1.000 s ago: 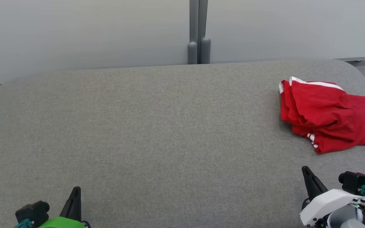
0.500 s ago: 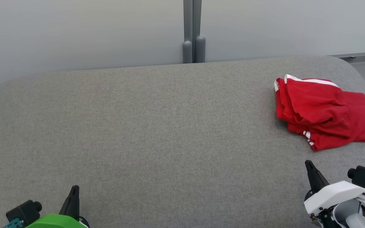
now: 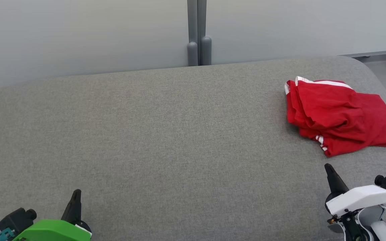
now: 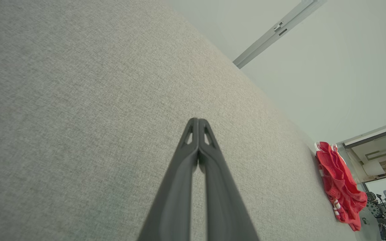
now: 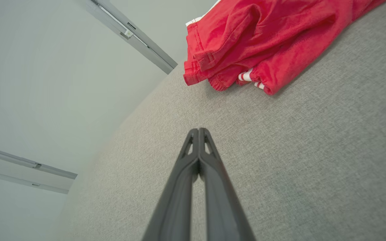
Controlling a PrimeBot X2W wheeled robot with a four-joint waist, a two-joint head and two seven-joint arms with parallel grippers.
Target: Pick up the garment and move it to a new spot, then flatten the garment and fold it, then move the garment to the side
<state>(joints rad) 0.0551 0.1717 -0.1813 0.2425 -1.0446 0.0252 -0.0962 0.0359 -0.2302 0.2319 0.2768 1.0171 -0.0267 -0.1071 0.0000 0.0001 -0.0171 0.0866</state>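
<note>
The red garment with white stripes [image 3: 340,115] lies in a loose, layered bundle near the far right corner of the grey fabric-covered counter [image 3: 166,134]. That fits either a heap waiting to be lifted or a rough fold already set aside; I cannot tell which. My left gripper [image 3: 75,195] hovers by the near edge towards the left corner and my right gripper [image 3: 329,169] by the near edge, near the garment but apart from it. Both have fingers pressed together on nothing, probably parked to leave the counter's middle free.

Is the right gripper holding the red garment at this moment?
No, the right gripper is shut on nothing above the gray table, and the red garment lies apart from it.
</note>
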